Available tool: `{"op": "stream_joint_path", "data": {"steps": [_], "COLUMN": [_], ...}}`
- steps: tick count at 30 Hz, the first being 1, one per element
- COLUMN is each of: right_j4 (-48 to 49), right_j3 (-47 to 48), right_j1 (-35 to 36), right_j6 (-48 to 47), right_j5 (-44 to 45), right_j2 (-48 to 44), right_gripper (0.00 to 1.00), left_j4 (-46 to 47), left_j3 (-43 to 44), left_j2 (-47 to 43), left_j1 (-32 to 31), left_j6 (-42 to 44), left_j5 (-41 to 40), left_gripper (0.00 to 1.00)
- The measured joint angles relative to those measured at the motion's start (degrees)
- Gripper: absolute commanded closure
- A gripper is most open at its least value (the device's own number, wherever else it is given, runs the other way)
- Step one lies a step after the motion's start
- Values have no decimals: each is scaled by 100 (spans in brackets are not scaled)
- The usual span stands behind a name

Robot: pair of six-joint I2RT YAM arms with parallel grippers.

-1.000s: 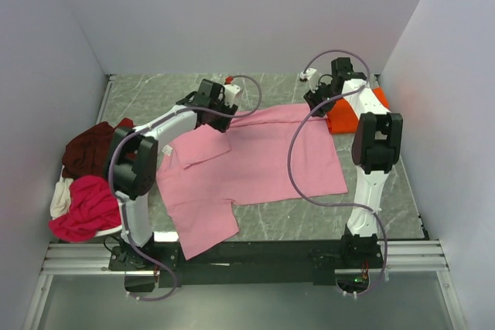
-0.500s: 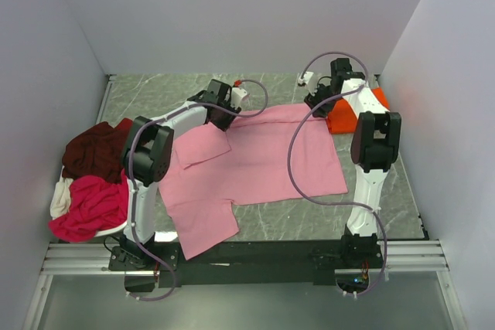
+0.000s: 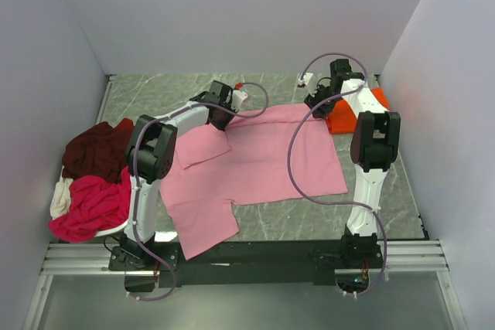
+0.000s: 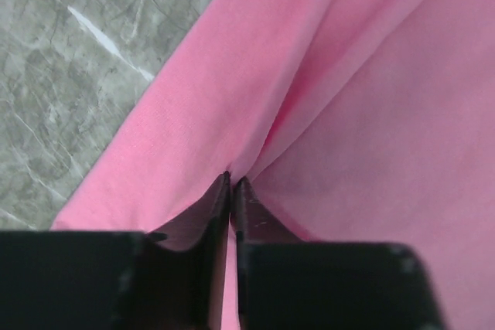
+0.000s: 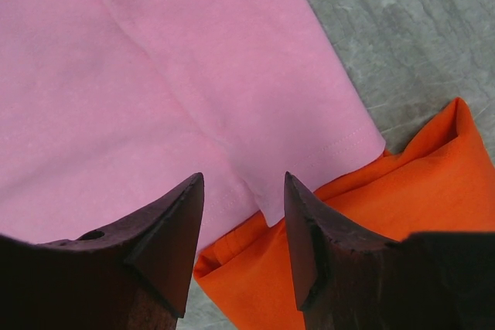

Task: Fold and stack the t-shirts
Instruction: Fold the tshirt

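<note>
**Top view:** bright, even, diffuse light is supplied from above. Only soft, short shadows are cast on the desk [image 3: 155,94] and the pink t-shirt [image 3: 263,164]. The walls [image 3: 232,13] are rendered faintly lilac and are seen to lean outward toward the frame edges. Focus is sharp throughout.

**Left wrist view:** the cloth weave is resolved sharply. The left tool [image 4: 232,181] is rendered near-black and slightly soft, and a shadow is held in the pinched fold.

**Right wrist view:** the hem stitching is sharp. The right tool [image 5: 244,178] is rendered fairly sharp and near-black.
</note>
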Motion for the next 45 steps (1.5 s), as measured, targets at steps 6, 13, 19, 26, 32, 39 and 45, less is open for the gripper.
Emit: {"op": "stream_joint_path", "data": {"steps": [6, 13, 19, 26, 32, 39, 45], "right_j4": [2, -2, -44, -118, -129, 92, 260], "right_j3": [0, 35, 245, 269, 269, 11, -153], "right_j1": [0, 0, 0, 31, 52, 61, 39], "right_j6": [-2, -7, -61, -166, -216, -214, -205], "right_j5": [70, 162, 313, 492, 564, 671, 831], "right_j2": [0, 46, 278, 470, 470, 409, 356], "right_gripper": [48, 48, 48, 50, 87, 100, 100], "left_j4": [-20, -7, 37, -26, -33, -50, -59], "left_j3": [26, -166, -166, -166, -166, -166, -166], "left_j2": [-9, -289, -407, -407, -407, -402, -367], "left_j1": [0, 22, 39, 48, 50, 50, 55], "left_j6": [24, 24, 15, 4, 4, 2, 2], "left_j5": [-57, -59, -52, -33, -13, 22, 17], "left_gripper": [95, 94, 93, 92, 92, 91, 91]}}
